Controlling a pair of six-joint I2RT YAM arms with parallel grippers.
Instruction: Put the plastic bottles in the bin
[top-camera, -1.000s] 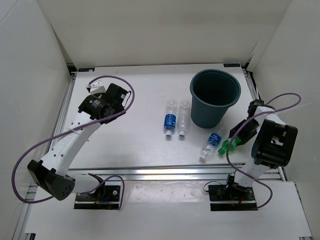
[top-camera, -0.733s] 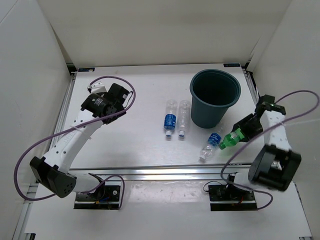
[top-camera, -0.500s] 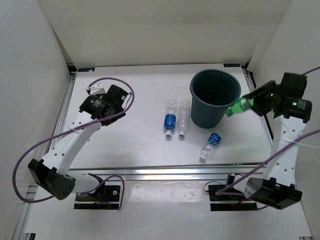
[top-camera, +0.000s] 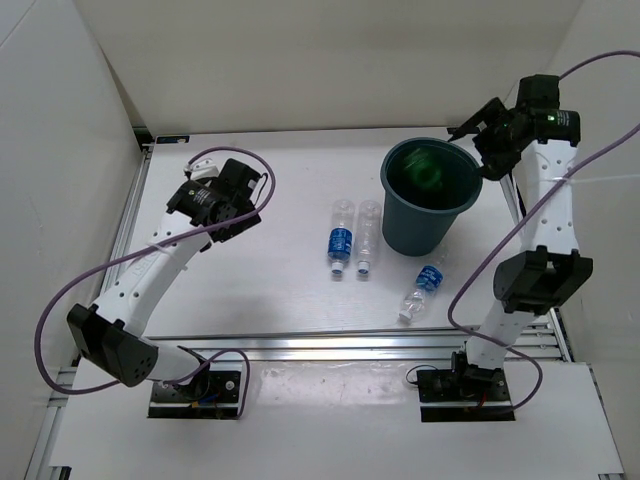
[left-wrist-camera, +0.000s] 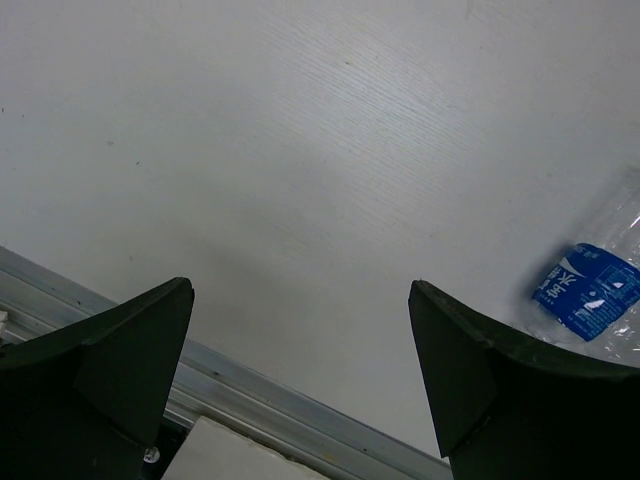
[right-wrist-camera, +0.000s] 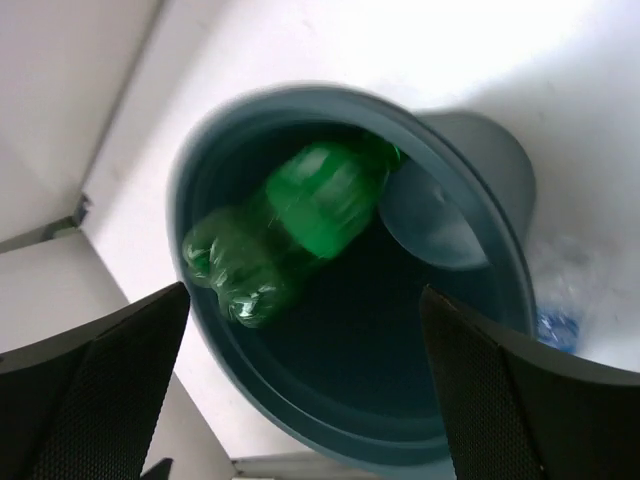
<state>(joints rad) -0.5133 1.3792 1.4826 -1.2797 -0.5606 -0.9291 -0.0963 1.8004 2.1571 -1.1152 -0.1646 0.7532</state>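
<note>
1. Right wrist view: we look down past the right gripper (right-wrist-camera: 305, 292) into the bin (right-wrist-camera: 480, 150). Its fingers are spread wide and hold nothing. The green bottle (right-wrist-camera: 310, 200) lies inside the bin, slightly blurred, leaning against the inner wall.
2. From above, we see the right arm (top-camera: 550, 200) stretched tall toward the far right corner, with its wrist past the bin's far right rim and the gripper tilted toward the bin mouth.
3. The left arm (top-camera: 150, 275) reaches from its near-left base toward the far left of the table (top-camera: 280, 290). The left gripper (left-wrist-camera: 300, 290) has its fingers apart over bare table, touching nothing.
4. Half a second ago the right gripper was clamped on the green bottle just right of the bin's rim. Now the bottle is in the bin, and the arm has swung farther away. A second ago that bottle was down at the near right of the table. The left gripper has shifted slightly right.
5. Three clear bottles lie on the table. A blue-labelled bottle (top-camera: 341, 236) and a plain clear bottle (top-camera: 367, 235) lie side by side just left of the bin. A third clear bottle (top-camera: 421, 290) lies diagonally just near of the bin.
6. The bin stands between the right gripper and those bottles. A purple cable (top-camera: 60, 310) loops beside the left arm, and a metal rail (left-wrist-camera: 250, 385) edges the table.
</note>
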